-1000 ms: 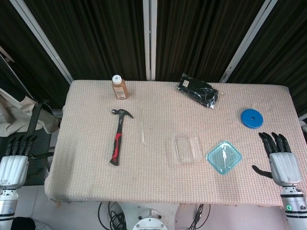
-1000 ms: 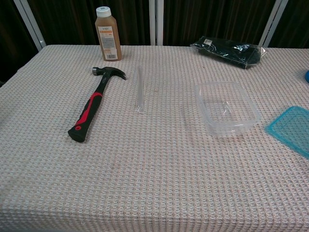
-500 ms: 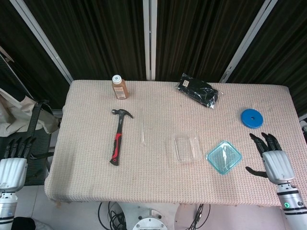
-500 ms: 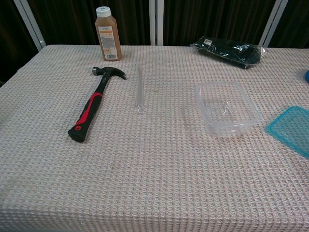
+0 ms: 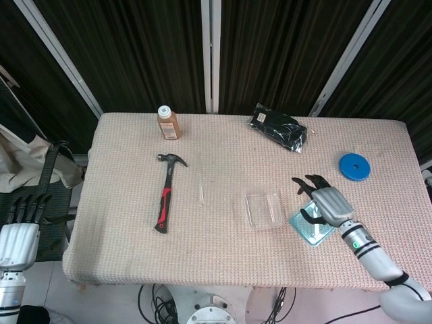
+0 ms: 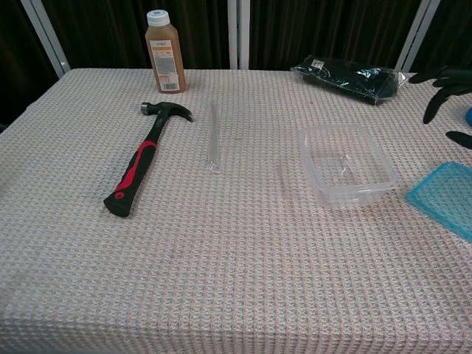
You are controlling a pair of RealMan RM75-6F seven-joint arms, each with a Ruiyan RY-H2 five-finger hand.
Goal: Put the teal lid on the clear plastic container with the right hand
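Bottle label: the brown bottle (image 6: 164, 51) at the upper left of the chest view carries a pale label with small print, too small to read.
Black packet: the black packet (image 6: 348, 80) at the upper right shows a small white tag, not legible.
Other text: none readable.

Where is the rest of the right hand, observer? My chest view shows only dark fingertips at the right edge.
Observer: In the head view the right hand is over the teal lid, fingers spread, holding nothing.
Operator: Is the lid touching the container?
Observer: No, it lies flat just right of the clear plastic container, apart from it.
Operator: And the left hand?
Observer: The left hand is open, beyond the left edge of the table.
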